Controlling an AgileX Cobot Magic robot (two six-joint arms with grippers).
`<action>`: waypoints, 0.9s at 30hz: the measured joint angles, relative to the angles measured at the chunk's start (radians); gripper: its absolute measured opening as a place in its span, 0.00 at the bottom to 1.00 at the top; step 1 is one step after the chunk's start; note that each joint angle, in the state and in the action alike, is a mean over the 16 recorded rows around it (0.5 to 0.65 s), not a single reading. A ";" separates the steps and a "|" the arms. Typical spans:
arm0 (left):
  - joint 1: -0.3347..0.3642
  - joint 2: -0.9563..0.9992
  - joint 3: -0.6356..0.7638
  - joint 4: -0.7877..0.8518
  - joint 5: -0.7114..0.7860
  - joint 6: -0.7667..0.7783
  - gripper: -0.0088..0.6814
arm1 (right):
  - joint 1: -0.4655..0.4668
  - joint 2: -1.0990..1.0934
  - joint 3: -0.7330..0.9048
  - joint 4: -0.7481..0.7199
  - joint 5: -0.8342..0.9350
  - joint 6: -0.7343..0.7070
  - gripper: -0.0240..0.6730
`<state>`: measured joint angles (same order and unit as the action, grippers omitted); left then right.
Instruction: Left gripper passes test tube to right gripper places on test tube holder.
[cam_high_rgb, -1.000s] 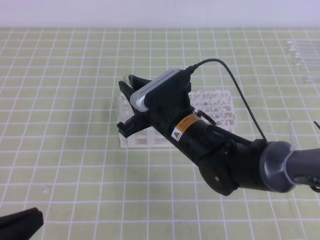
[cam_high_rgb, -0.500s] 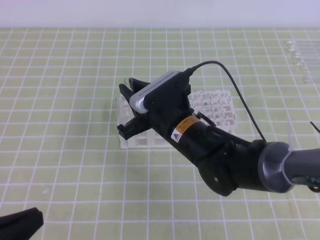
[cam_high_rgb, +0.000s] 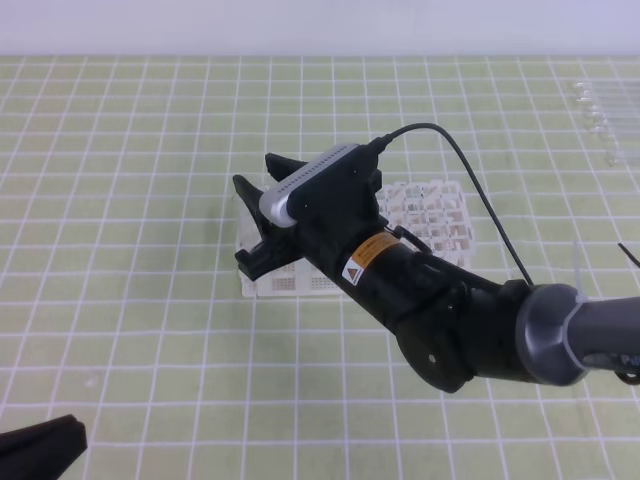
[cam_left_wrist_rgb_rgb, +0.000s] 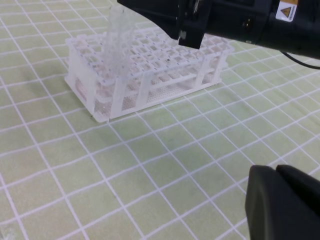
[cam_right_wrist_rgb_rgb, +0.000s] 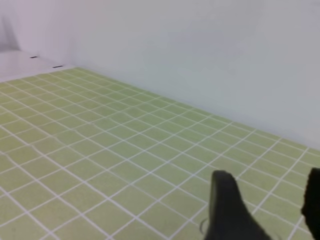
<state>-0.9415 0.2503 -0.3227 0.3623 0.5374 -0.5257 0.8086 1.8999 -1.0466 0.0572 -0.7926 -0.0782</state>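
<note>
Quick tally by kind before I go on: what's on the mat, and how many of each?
White test tube holder: 1
Clear test tube standing in it: 1
Tools: 2, the left tool and the right tool
Row of spare clear tubes, far right: too blurred to count
Total: 4, plus that row

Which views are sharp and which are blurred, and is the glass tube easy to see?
Exterior high: sharp, evenly lit, soft shadows. Left wrist: the test tube is a faint streak above the test tube holder; the left gripper is a dark blur. Right wrist: soft; the right gripper fingers are blurred.
</note>
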 joint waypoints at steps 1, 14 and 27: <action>0.000 0.000 0.000 0.000 0.000 0.000 0.01 | 0.000 -0.003 0.000 0.000 0.000 0.000 0.42; 0.000 0.002 0.000 0.001 -0.002 0.000 0.01 | 0.000 -0.215 0.000 0.013 0.204 -0.003 0.47; 0.000 0.002 0.001 0.002 -0.003 0.000 0.01 | -0.071 -0.637 0.016 -0.046 0.843 -0.005 0.08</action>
<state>-0.9413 0.2523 -0.3221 0.3640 0.5344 -0.5260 0.7372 1.2630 -1.0301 0.0108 0.0507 -0.0832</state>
